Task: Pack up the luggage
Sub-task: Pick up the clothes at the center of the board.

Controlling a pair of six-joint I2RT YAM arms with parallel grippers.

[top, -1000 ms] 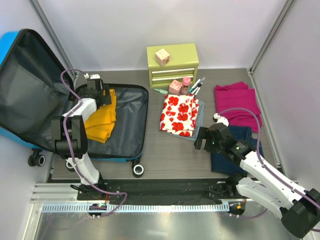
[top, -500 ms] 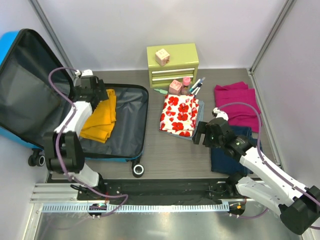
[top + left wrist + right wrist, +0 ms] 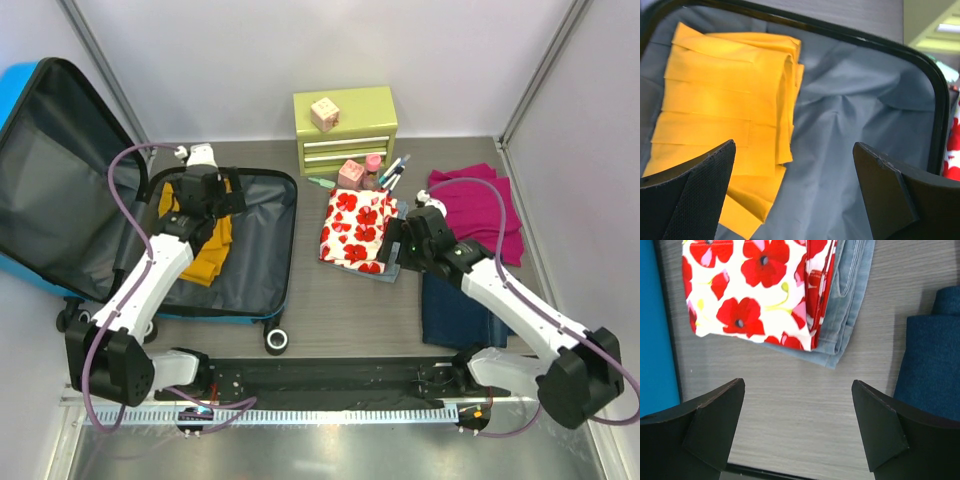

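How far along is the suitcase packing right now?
Done: a yellow garment lies in the open suitcase. In hand: nothing; left gripper and right gripper are open, the right by the poppy-print cloth. Left: that cloth, jeans beneath, magenta garment, navy garment.

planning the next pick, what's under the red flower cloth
Folded light blue jeans lie under the flower cloth, their edge showing past its right and near sides. The cloth covers the rest, so anything else beneath it cannot be seen.

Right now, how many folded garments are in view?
5: yellow pleated garment in the blue suitcase; red-poppy print cloth atop light-blue jeans mid-table; magenta cloth far right; navy cloth nearer. Others may be hidden.
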